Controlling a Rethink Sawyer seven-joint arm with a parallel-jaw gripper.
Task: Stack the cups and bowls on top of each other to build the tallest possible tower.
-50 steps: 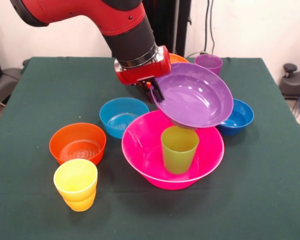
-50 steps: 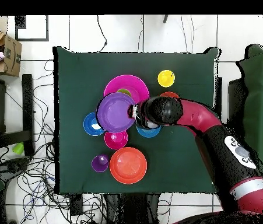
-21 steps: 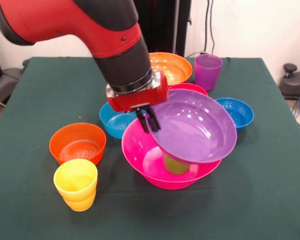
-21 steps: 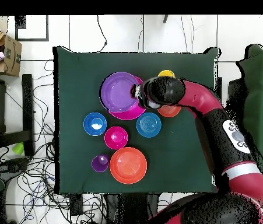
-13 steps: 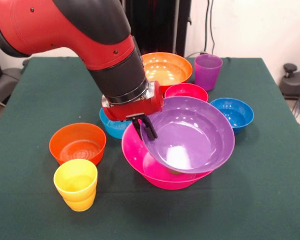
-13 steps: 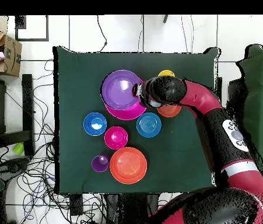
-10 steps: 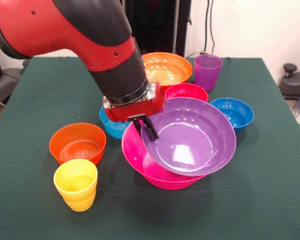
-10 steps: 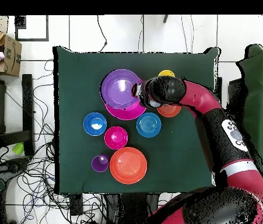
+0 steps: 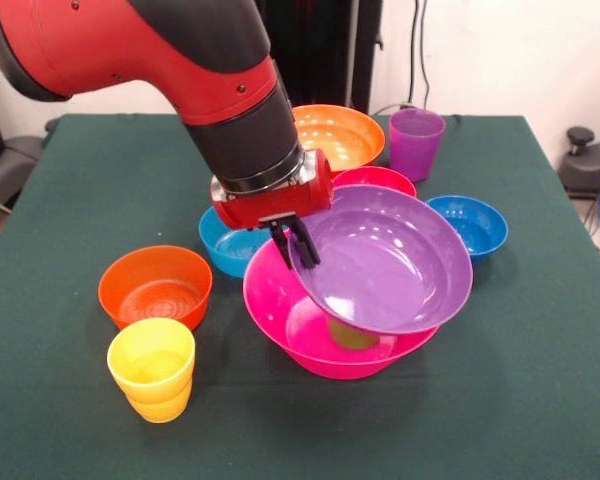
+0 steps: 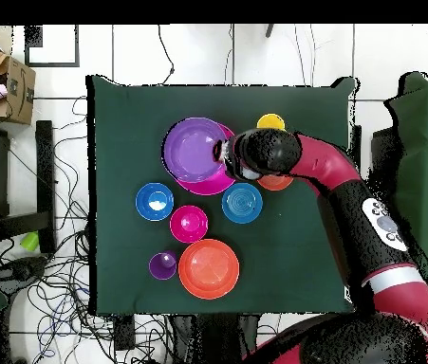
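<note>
In the front view the gripper pinches the left rim of the big purple bowl, one dark finger inside the wall and one outside, at frame centre. The bowl hangs tilted, its right side lower, over the big pink bowl, which sits on the green table just below centre. A sliver of the lime green cup shows under the purple bowl, standing inside the pink one; whether the purple bowl's underside touches the cup's rim I cannot quite tell, though it looks very close.

Elsewhere: the small orange bowl and yellow cup at lower left, the light blue bowl behind the arm, the big orange bowl, red bowl and purple cup at upper centre-right, and the dark blue bowl at right.

These pieces look light, stiff and glossy, so likely slippery. A one-sided rim pinch lets a wide bowl sag and swing; it should be levelled and centred on the cup before letting go, since that narrow support could tip it
</note>
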